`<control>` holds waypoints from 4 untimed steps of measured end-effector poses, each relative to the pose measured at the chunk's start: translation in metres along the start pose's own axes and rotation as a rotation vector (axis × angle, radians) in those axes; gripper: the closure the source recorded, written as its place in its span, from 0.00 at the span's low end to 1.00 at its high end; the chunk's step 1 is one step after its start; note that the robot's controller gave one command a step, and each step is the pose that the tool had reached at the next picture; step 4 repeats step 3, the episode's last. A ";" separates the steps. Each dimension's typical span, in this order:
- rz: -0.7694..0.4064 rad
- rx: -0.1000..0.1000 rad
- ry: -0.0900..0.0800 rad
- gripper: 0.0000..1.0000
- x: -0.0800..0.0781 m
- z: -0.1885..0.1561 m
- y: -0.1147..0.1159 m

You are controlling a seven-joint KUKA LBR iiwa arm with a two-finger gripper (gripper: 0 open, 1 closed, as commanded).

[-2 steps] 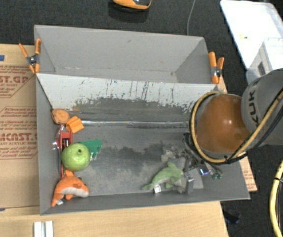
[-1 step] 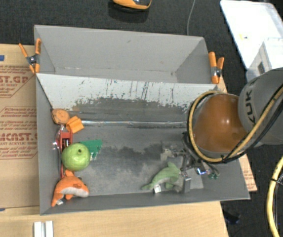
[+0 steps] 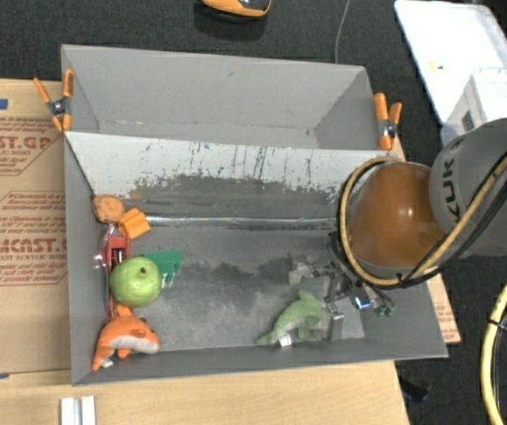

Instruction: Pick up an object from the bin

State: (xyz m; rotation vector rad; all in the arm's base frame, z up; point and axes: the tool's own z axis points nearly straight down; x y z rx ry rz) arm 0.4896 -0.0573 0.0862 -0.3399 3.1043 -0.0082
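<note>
My gripper [image 3: 320, 296] hangs low over the bin's front right part, under the arm's wrist. Its fingers stand apart, one grey fingertip [image 3: 303, 271] toward the back and the other [image 3: 334, 320] toward the front. A pale green soft toy [image 3: 295, 320] lies on the bin floor right beside it, its right end touching or just under the front fingertip. Nothing sits between the fingers.
Along the left wall lie a green apple [image 3: 135, 282], a flat green piece [image 3: 170, 262], a red-and-white thing [image 3: 112, 251], an orange block [image 3: 135, 224], a tan round thing [image 3: 107, 207] and an orange-and-white toy [image 3: 123, 338]. The arm covers the bin's right side.
</note>
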 end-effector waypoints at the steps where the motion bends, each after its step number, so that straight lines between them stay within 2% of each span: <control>1: 0.036 -0.003 -0.001 1.00 -0.003 0.005 0.010; 2: 0.036 -0.002 -0.001 1.00 -0.003 0.005 0.010; 3: 0.060 -0.004 -0.002 1.00 -0.001 -0.022 0.018; 4: 0.060 -0.004 -0.002 1.00 -0.001 -0.022 0.018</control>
